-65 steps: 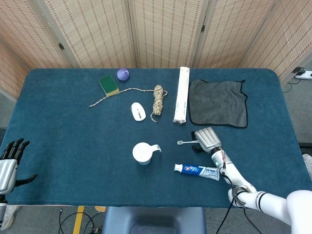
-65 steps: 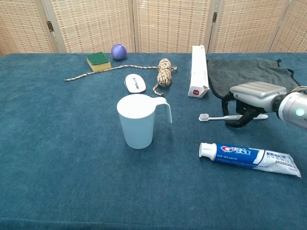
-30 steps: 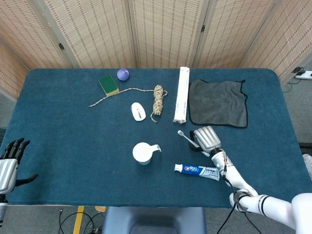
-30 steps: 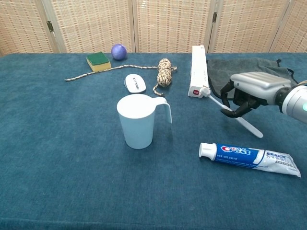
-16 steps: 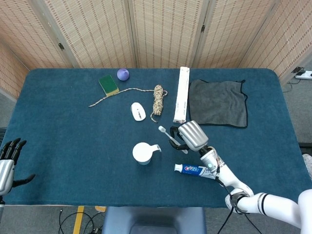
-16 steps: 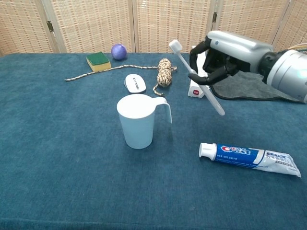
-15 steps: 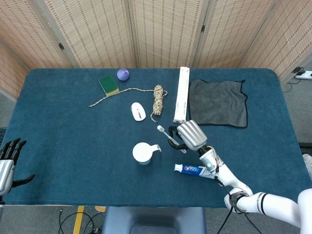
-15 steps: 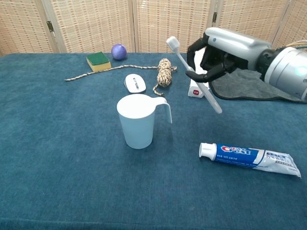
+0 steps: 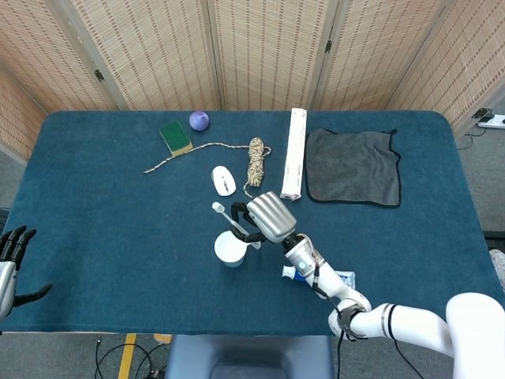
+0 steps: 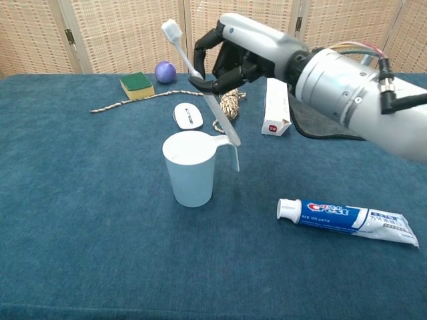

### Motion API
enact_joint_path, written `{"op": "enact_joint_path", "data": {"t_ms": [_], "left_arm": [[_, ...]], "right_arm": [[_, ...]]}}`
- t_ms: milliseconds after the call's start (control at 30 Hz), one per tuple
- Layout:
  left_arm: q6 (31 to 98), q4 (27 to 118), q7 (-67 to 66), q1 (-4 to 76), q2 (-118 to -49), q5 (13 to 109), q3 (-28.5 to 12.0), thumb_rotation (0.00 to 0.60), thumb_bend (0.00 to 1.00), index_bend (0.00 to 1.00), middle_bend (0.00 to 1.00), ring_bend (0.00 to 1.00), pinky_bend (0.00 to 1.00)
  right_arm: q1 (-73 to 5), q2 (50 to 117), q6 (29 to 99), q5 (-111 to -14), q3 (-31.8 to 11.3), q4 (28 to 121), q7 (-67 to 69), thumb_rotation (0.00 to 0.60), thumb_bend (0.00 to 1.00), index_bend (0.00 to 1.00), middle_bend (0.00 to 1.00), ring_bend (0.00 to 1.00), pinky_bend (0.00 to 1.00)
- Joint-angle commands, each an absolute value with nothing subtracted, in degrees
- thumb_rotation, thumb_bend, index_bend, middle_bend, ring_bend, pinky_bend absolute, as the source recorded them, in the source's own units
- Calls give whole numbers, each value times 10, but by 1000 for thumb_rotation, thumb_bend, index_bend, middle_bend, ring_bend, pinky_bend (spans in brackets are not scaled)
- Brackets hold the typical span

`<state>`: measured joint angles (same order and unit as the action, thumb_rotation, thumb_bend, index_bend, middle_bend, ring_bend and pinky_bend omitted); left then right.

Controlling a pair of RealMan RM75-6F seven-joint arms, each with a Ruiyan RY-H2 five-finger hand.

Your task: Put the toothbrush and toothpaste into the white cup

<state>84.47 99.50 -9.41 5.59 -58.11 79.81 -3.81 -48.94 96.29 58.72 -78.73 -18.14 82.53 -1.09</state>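
Now, toothbrush [image 10: 197, 77] poised over the white cup [image 10: 191, 168].
Right hand [image 10: 235, 57] fingers pinch it, handle tilted down toward the rim for dropping in.

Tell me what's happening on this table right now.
The robot's right hand holds the toothbrush above the white cup, tilted with the bristles up and the handle end down near the cup's rim, on its handle side. It isn't in the cup yet. The toothpaste lies untouched on the blue table to the right of the cup. The left hand sits at the table's near left edge, holding nothing.
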Motion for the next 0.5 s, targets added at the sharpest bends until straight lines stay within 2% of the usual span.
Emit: {"op": "enact_joint_path", "data": {"t_ms": [33,233,500], "left_arm": [[846,994,-91,54,-579,798,-37,600,117,115,89,105,390],[850,992,-88,49,-575,796,-37,600,117,115,90,105,390],[849,993,-88,46,-572,795,-36,600,117,115,89,105,390]], "right_arm": [[-504,978,582,-776,-195,815,-5,600,349,608,988,1000,1000],[-522,998,574,-757,-209,797,9,600,349,608,988,1000,1000],[-545,1045,574,-764,-202,742,26,600,349,608,988,1000,1000]]}}
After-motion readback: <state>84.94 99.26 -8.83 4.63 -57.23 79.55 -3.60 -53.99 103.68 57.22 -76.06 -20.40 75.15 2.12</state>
